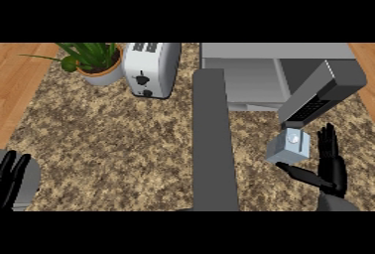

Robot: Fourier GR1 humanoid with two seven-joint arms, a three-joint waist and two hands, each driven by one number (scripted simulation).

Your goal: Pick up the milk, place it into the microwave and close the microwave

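Note:
The milk (287, 149), a small pale grey-blue carton with a white cap, stands on the speckled counter (110, 134) just in front of the microwave's keypad panel (316, 101). My right hand (331, 166) is open beside the carton's right side, fingers straight and pointing away from me, its thumb stretched toward the carton's near lower corner. The grey microwave (249, 82) sits at the back right with its cavity showing. Its door (214, 144) is swung wide open, a long grey slab reaching toward me. My left hand (12, 179) rests open at the lower left edge, fingers up.
A silver toaster (151, 69) stands at the back, left of the microwave. A potted green plant (96, 60) is at the back left. The open door splits the counter between my two arms. Wooden floor (18, 84) shows past the counter's left edge.

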